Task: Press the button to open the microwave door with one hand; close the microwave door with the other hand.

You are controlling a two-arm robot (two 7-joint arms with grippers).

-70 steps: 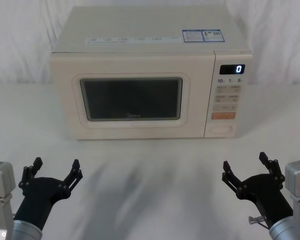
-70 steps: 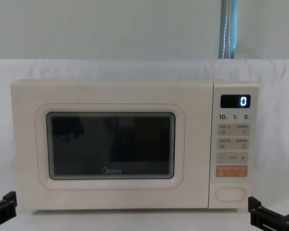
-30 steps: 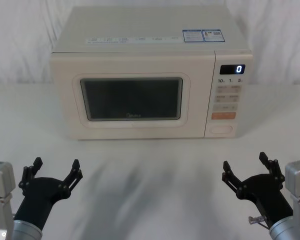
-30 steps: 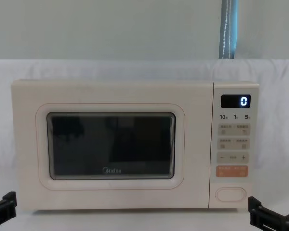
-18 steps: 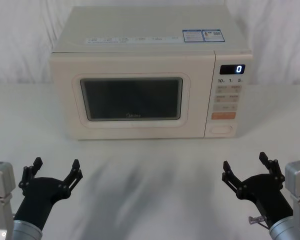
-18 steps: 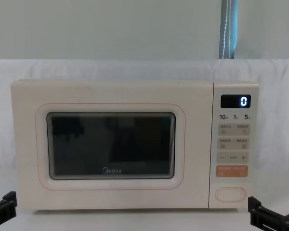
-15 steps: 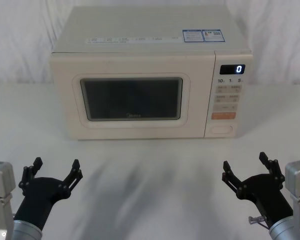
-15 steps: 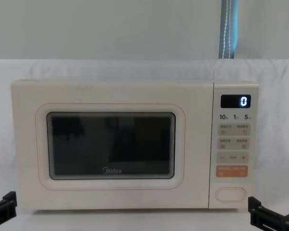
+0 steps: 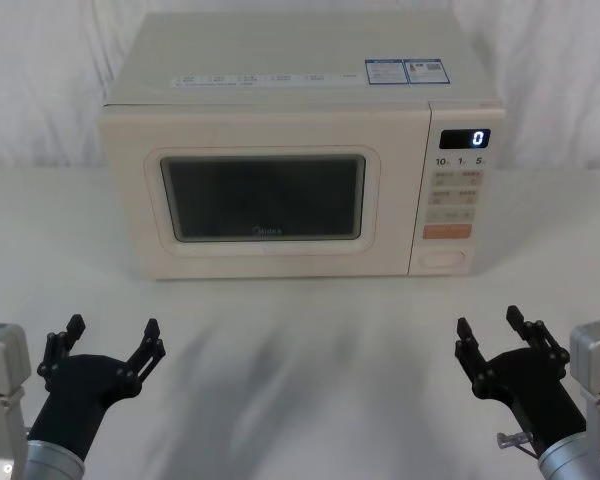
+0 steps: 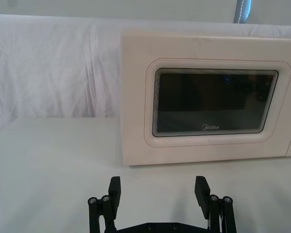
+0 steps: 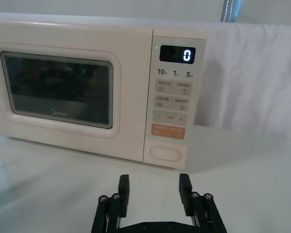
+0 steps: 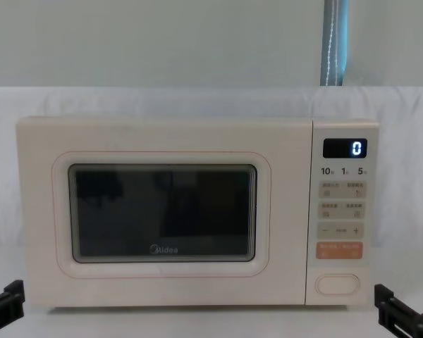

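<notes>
The cream microwave stands at the back of the table with the microwave door (image 9: 265,255) shut, its dark window facing me. The button (image 9: 443,258), a plain cream pill shape, sits at the bottom of the control panel under the orange key; the right wrist view shows the button (image 11: 165,153) straight ahead. My left gripper (image 9: 113,326) hovers open near the table's front left, well short of the door (image 10: 136,97). My right gripper (image 9: 490,322) is open at the front right, its fingers fairly close together, in line with the control panel. Neither holds anything.
The control panel (image 9: 458,190) carries a lit display reading 0, small cream keys and an orange key (image 9: 446,231). White cloth hangs behind the oven. Open table lies between the grippers and the microwave.
The right gripper's fingers have drawn closer together while staying apart. The left gripper and the microwave have not moved.
</notes>
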